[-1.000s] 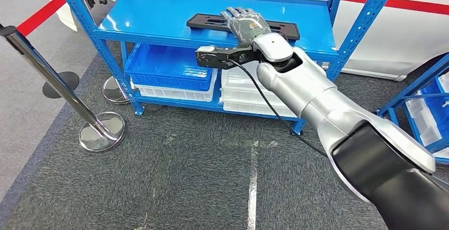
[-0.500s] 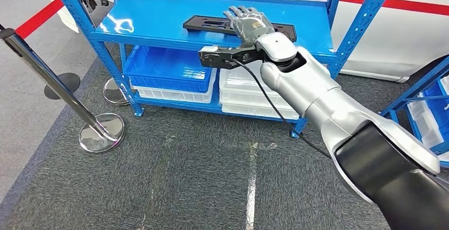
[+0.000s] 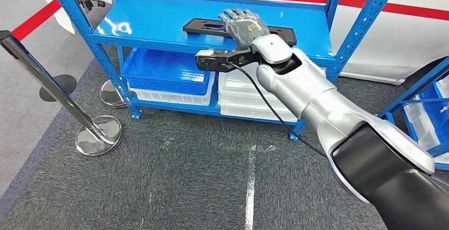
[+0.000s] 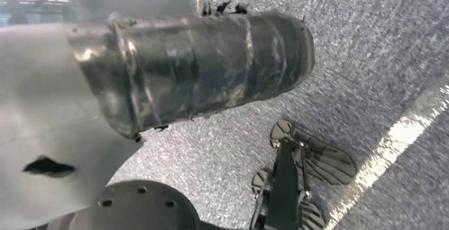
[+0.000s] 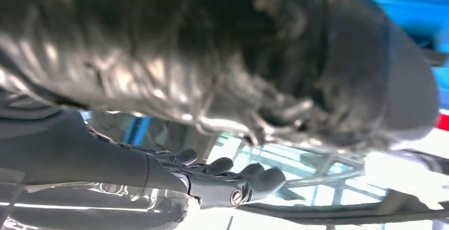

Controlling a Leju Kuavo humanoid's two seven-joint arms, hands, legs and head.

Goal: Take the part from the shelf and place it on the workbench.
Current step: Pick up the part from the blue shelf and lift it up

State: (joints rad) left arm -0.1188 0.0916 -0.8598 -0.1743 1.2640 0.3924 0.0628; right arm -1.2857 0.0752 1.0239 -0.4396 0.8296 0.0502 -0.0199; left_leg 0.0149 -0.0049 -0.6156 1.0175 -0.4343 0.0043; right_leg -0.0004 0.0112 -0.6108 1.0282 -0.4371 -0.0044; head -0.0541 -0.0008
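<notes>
The part is a long flat black piece lying on the top board of the blue shelf. My right hand reaches across its middle, palm down, fingers stretched out and apart over it; whether they touch it I cannot tell. The part's two ends stick out on either side of the hand. In the right wrist view the dark fingers are extended with nothing between them. My left hand hangs above the grey carpet, its fingers hidden behind the ribbed cover.
A blue bin and a white bin sit on the lower shelf level. A chrome stanchion stands on the carpet at left. Another blue rack with bins is at the right edge.
The whole picture has shifted slightly, so the camera moved. My right hand stays stretched over the part, which has not left the shelf.
</notes>
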